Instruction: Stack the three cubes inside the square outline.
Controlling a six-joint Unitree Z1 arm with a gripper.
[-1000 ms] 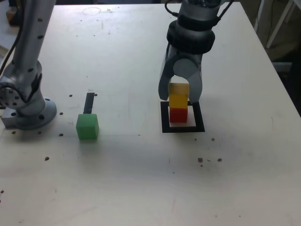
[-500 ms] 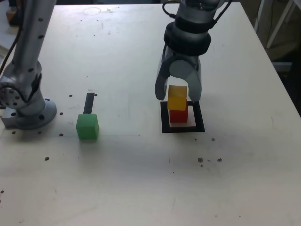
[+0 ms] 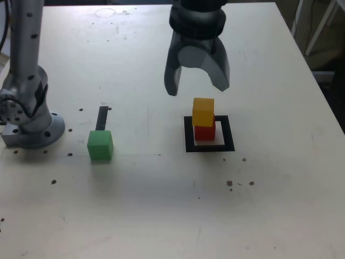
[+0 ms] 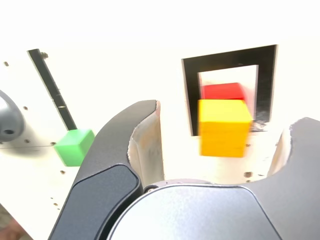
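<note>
- A broad off-white table top (image 3: 161, 216) with a matte surface fills most of the exterior view; small dark specks dot it, thickest along the near side and toward the exterior view's left.
- A thin straight black strip (image 3: 102, 117) lies flat on the table in the exterior view's left half; in the wrist view the same strip (image 4: 51, 89) runs at a slant.
- A faint ring-shaped mark (image 3: 105, 12) shows on the table near its far edge.
- White slanted bars (image 3: 315, 27), perhaps furniture legs, stand beyond the table at the exterior view's right; what they belong to is unclear.
</note>
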